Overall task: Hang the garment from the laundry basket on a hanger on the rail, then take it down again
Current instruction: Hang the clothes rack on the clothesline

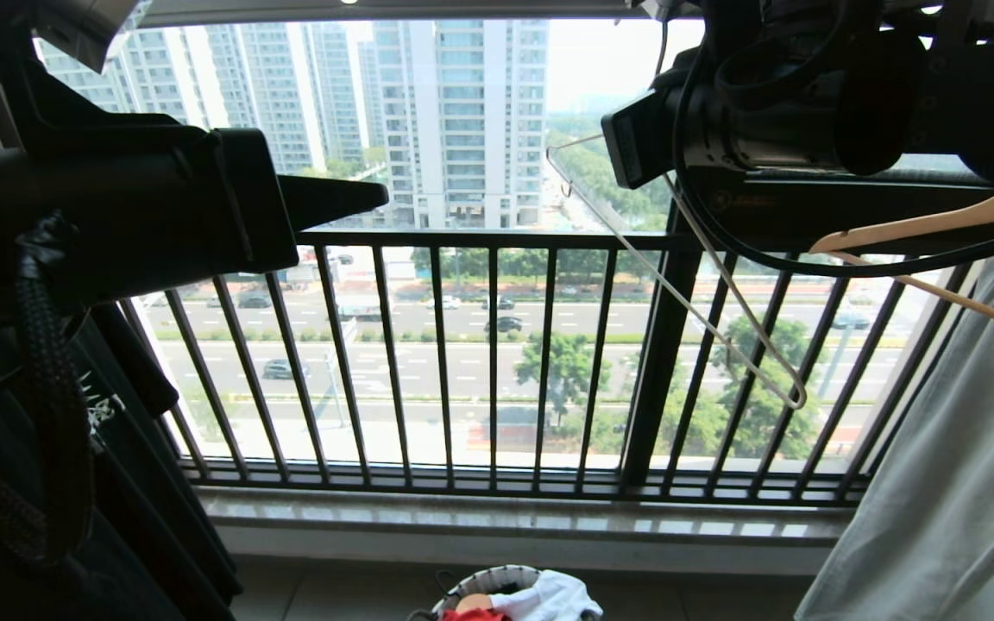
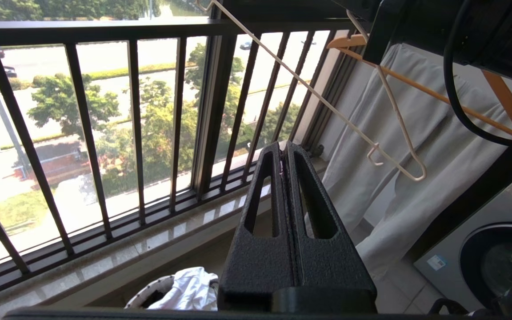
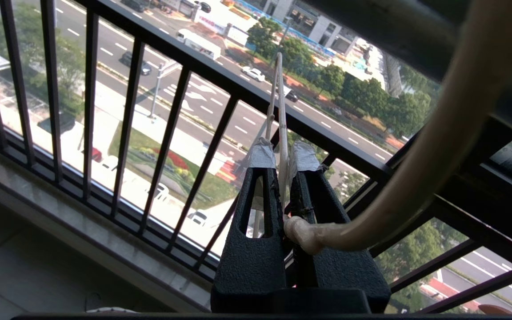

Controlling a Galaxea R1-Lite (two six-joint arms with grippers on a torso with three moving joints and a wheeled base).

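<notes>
My right gripper is raised at the upper right and shut on the hanger. The hanger's thin cream wire runs between the taped fingertips, and its thick hook curves past the jaws. In the head view the hanger slants down from the right gripper in front of the balcony bars. My left gripper hovers at the left, shut with nothing in it. The laundry basket stands on the floor below. A bit of the red garment shows inside it. A grey rail runs along the top edge.
The black balcony railing and stone sill lie ahead. A wooden hanger carrying pale grey cloth hangs at the right. Dark clothing hangs at the left. A white garment lies in the basket. A washing machine stands far right.
</notes>
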